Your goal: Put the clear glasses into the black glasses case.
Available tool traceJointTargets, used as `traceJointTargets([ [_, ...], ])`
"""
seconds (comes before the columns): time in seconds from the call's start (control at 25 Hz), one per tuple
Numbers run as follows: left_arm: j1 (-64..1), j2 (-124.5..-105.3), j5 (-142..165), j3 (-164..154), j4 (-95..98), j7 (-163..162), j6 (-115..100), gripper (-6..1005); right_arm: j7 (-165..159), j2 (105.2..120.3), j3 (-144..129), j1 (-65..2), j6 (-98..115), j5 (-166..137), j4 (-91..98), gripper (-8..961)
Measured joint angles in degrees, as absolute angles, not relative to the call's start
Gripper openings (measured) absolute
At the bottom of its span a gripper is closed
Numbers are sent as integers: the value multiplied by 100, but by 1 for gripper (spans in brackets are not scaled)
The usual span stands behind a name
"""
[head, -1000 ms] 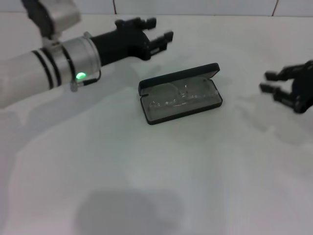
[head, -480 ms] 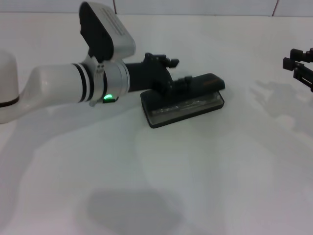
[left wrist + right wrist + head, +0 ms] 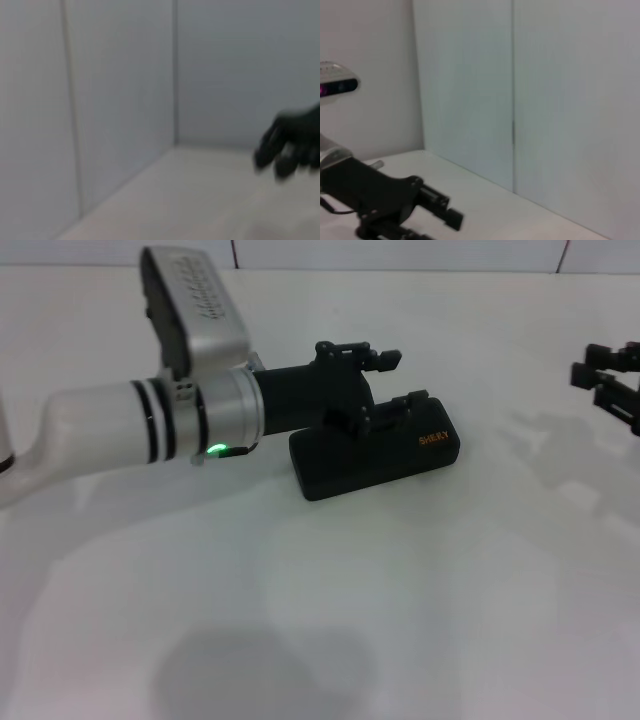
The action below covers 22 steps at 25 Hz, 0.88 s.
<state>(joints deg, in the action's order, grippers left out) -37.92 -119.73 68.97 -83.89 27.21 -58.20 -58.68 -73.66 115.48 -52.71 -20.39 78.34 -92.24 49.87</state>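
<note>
One black oblong hard glasses case (image 3: 378, 455) with rounded corners lies near the middle of the white tabletop (image 3: 400, 600), lid down and closed, small orange lettering showing near its right end. The clear glasses are not visible — the closed lid hides the interior.

Two grippers are present. The left gripper (image 3: 390, 380) reaches in from the left on a white and silver arm (image 3: 130, 430) with a lit green indicator; one black finger (image 3: 400, 408) rests on the case lid, the other sits above and behind it, jaws apart and gripping nothing. The right gripper (image 3: 603, 375) hangs at the right edge of the head view, well apart from the case, jaws apart and empty.

The left gripper and its wrist cover the case's rear-left part. Grey wall panels (image 3: 545, 90) stand behind the table.
</note>
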Motion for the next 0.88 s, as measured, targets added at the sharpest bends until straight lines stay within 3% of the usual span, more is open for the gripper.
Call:
traceJointTargets([
  [0.16, -3521, -11838, 6712, -7920, 2897, -5944, -7288, 676, -7366, 11522, -5266, -2203, 8699, -9129, 4909, 236],
  [0.4, -3227, -11479, 6733, -7215, 2877, -6292, -9270, 678, -6989, 11520, -5265, -2512, 10144, -8828, 4600, 347],
  [0.48, -3075, -11428, 6752, -7190, 2968, -6265, -9591, 679, -6858, 11496, -5273, -2665, 10404, -8777, 4350, 425],
  [0.88, -2706, -11377, 7241, -7186, 3158, -6174, -9872, 878, -6573, 11518, -5345, -2990, 10640, -8815, 3603, 747],
])
